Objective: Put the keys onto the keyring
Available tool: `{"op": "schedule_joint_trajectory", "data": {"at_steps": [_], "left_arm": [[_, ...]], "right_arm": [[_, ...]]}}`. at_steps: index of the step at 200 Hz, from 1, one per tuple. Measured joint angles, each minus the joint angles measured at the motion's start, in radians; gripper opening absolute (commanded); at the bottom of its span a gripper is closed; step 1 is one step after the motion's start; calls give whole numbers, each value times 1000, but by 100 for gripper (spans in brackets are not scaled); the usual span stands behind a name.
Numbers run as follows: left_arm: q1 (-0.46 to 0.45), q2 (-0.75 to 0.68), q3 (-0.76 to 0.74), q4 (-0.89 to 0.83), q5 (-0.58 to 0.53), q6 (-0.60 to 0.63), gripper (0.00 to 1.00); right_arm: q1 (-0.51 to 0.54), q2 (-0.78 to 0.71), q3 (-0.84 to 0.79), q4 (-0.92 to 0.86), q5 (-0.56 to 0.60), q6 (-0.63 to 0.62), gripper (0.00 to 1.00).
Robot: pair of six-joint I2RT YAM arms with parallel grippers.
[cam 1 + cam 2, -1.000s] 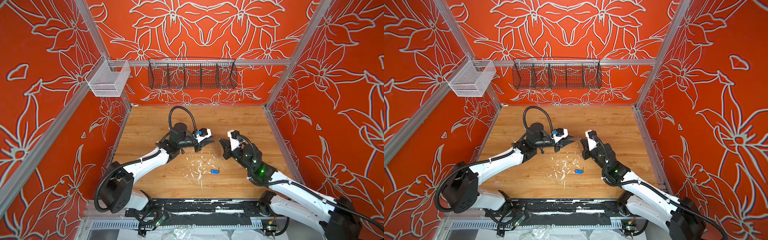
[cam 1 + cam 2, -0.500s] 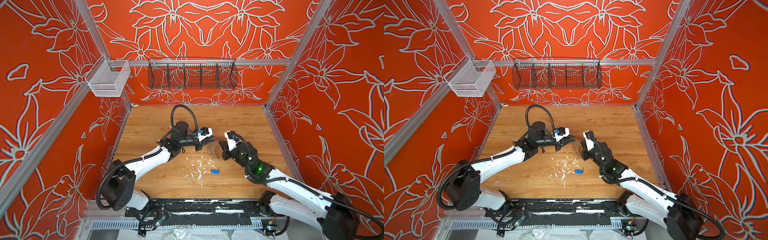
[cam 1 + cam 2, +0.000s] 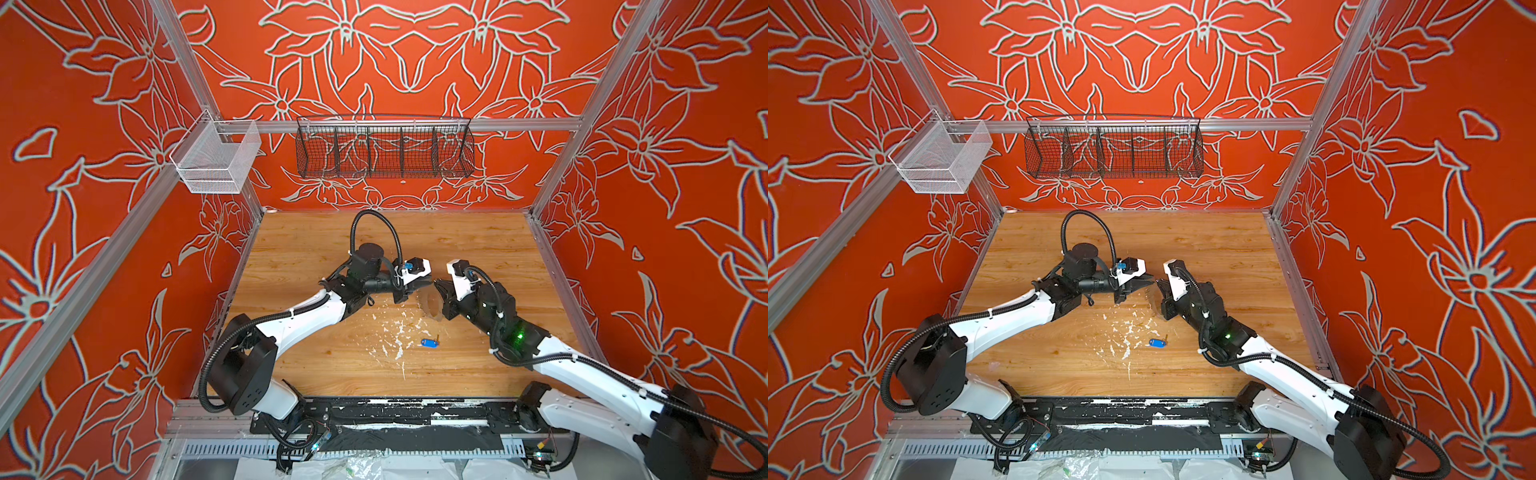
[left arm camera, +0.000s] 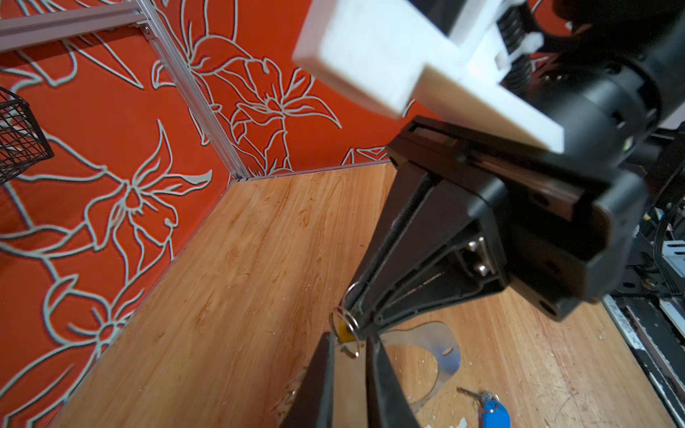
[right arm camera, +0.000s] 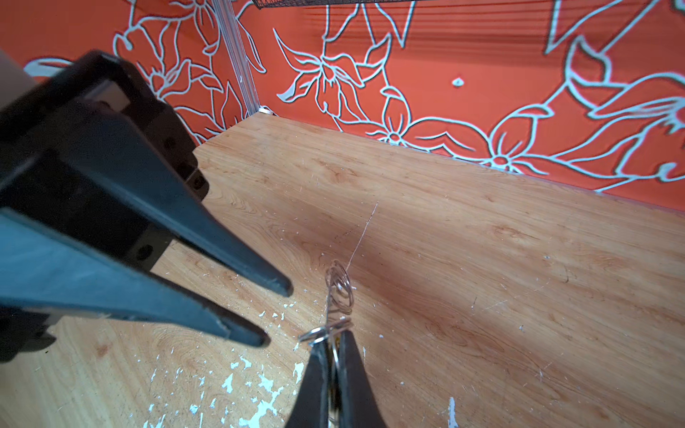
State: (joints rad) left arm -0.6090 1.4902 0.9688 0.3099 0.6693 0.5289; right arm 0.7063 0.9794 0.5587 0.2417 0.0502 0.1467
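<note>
The keyring [image 4: 454, 365], a flat grey plate with a wide hole, hangs in the air above the wooden table [image 3: 311, 249], from the right gripper's pinch. Above it, a short string of wire rings [image 5: 339, 287] sticks out from the tips of the right gripper [image 5: 335, 339]. Its long axis runs on in line with the fingers, pointing away from the right wrist toward the left arm, and one ring sits crosswise right at the tips. The right jaws are pressed together on these rings. In the left wrist view a scrap of yellow tag [image 4: 344, 332] shows at the same pinch; that key's metal blade cannot be made out.

The left gripper [image 5: 272, 313] faces it above the keyring, fingers a narrow gap apart and holding nothing. Its tips are just beside the rings; whether they touch cannot be told.

The blue-tagged key [image 3: 427, 342] lies on the table near the keyring, on the side toward the robot's base. Its tag runs lengthwise across both top views, the metal blade pointing toward the right arm. White flecks [image 3: 395, 332] dot the wood beside the key.
</note>
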Motion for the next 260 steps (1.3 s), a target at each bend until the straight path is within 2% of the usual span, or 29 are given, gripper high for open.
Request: {"op": "schedule_joint_trajectory", "data": {"at_steps": [119, 217, 260], "left_arm": [[-7, 19, 32, -43, -14, 19, 10], [-8, 20, 39, -58, -14, 25, 12], [-8, 27, 41, -63, -18, 26, 15]], "right_arm": [[0, -2, 0, 13, -49, 0, 0], [0, -4, 0, 17, -56, 1, 0], [0, -4, 0, 19, -59, 4, 0]]}}
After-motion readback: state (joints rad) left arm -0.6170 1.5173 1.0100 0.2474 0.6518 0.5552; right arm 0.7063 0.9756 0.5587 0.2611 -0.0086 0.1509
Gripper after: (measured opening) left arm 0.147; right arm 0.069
